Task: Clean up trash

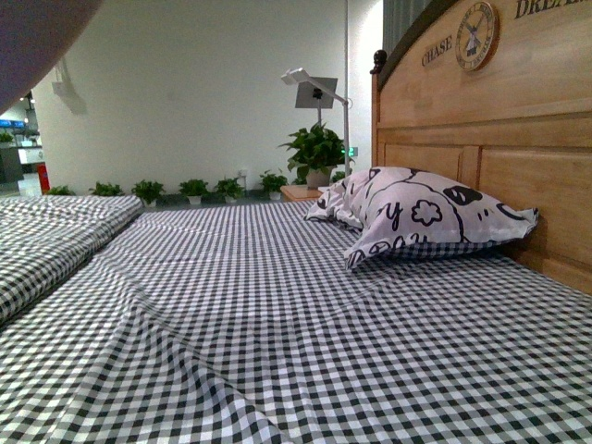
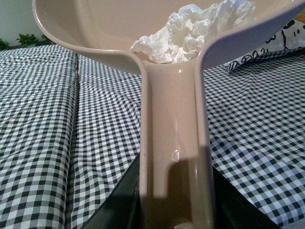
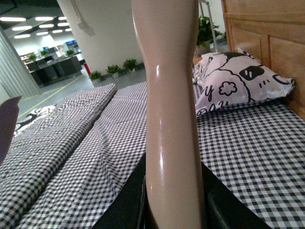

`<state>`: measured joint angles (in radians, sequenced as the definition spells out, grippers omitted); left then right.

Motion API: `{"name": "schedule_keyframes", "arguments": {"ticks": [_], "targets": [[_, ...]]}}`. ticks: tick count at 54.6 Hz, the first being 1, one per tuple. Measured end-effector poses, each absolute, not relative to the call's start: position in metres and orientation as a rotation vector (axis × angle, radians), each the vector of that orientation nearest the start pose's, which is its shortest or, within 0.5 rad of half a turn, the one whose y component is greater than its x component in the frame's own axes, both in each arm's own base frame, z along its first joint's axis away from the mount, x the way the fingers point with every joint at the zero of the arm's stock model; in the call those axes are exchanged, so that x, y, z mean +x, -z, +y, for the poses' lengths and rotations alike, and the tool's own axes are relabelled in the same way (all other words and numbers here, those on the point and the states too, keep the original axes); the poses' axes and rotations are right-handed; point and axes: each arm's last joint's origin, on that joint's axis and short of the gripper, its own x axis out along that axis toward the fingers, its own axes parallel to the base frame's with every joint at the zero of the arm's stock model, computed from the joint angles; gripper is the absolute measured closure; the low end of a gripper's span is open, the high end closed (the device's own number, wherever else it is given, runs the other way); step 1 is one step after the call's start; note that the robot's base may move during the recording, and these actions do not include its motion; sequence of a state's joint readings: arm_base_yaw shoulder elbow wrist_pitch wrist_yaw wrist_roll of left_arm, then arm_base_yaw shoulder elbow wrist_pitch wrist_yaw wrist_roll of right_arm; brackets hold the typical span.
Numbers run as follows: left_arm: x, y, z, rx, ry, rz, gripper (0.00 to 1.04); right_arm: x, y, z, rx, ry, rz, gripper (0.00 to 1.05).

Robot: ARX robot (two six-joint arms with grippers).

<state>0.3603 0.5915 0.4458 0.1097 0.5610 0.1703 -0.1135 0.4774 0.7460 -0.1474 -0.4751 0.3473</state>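
Observation:
In the left wrist view my left gripper (image 2: 174, 217) is shut on the handle of the pale beige dustpan (image 2: 174, 143), held above the checked bed. The trash (image 2: 190, 33), a crumpled ball of white paper, lies inside the pan's bowl next to the handle. In the right wrist view my right gripper (image 3: 174, 210) is shut on the beige handle of the brush (image 3: 171, 109), which stands upright; its bristles are out of view. Neither gripper shows in the front view, and no paper lies on the bed there.
The bed has a black-and-white checked sheet (image 1: 277, 314), rumpled at the front left. A white pillow with black doodles (image 1: 416, 217) lies against the wooden headboard (image 1: 499, 139) at the right. Potted plants (image 1: 314, 153) and a lamp stand beyond the bed.

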Motion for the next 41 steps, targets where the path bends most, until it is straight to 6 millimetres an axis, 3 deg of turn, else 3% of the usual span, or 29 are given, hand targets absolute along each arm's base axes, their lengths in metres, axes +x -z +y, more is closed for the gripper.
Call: {"name": "schedule_keyframes", "arguments": {"ticks": [41], "targets": [[0.1403,-0.2712,0.0364,0.153,0.203,0.015,0.79,0.0995,-0.3590,0.0020,0.307,-0.377,-0.053,0.84]]}}
